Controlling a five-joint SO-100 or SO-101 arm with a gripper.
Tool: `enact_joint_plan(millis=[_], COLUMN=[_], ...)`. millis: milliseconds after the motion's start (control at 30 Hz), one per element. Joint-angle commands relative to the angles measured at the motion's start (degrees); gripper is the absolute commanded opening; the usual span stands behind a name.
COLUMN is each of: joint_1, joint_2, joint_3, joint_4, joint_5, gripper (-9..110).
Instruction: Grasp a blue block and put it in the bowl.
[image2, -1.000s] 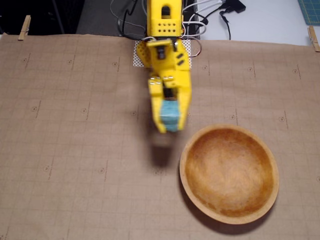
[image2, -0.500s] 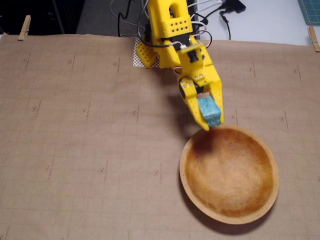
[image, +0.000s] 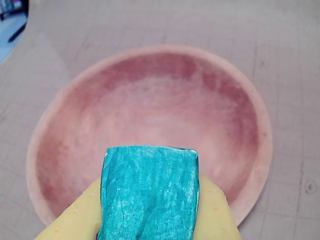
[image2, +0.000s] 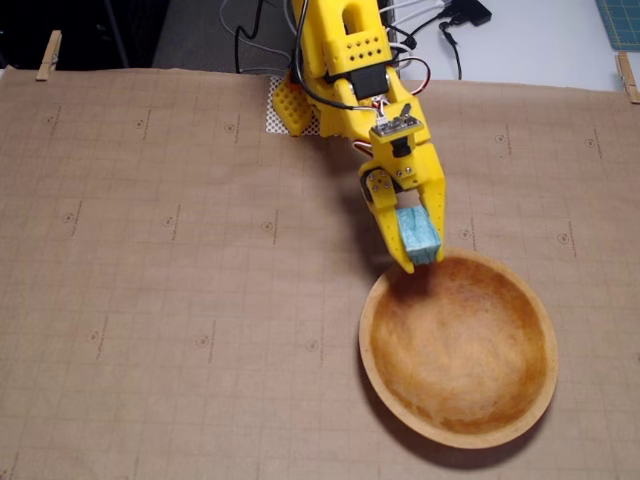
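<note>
Wrist view shows the blue block (image: 149, 192) filling the lower middle of the picture, clamped between the two yellow fingers (image: 75, 220) of the end effector (image: 150, 225), with the bowl (image: 260, 165) spread out beyond and below it. Seen from the fixed view, the blue block (image2: 419, 234) hangs just above the bowl's (image2: 548, 370) near-arm rim, at its upper left edge, not yet over the deep middle. The bowl itself is empty and sits on the gridded paper covering the desk (image2: 150, 300).

To finish the carry well, I judge the arm should reach a little further so the block is over the bowl's centre, then lower before letting go (a drop from the rim could bounce the block out or tip it onto the paper).

The end effector (image2: 420, 250) is closed only as far as the block's width allows, pinching it on two opposite faces and touching nothing else.
</note>
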Motion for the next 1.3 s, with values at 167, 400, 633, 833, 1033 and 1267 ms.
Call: enact_joint_plan(millis=[167, 400, 633, 833, 1033, 1267], joint_1=[1.0, 0.9, 1.1, 0.9, 0.5, 0.4], joint_2=[-10.4, -20.4, -29.6, -38.5, -46.6, -54.8], joint_3=[-9.7, -13.7, -18.5, -23.9, -30.0, -37.2], joint_4=[-4.1, -9.8, -15.0, -17.9, -19.4, -19.6], joint_5=[-0.9, -1.0, -5.3, -5.8, -6.0, -6.1], gripper=[-3, -3, -3, -3, -3, -3])
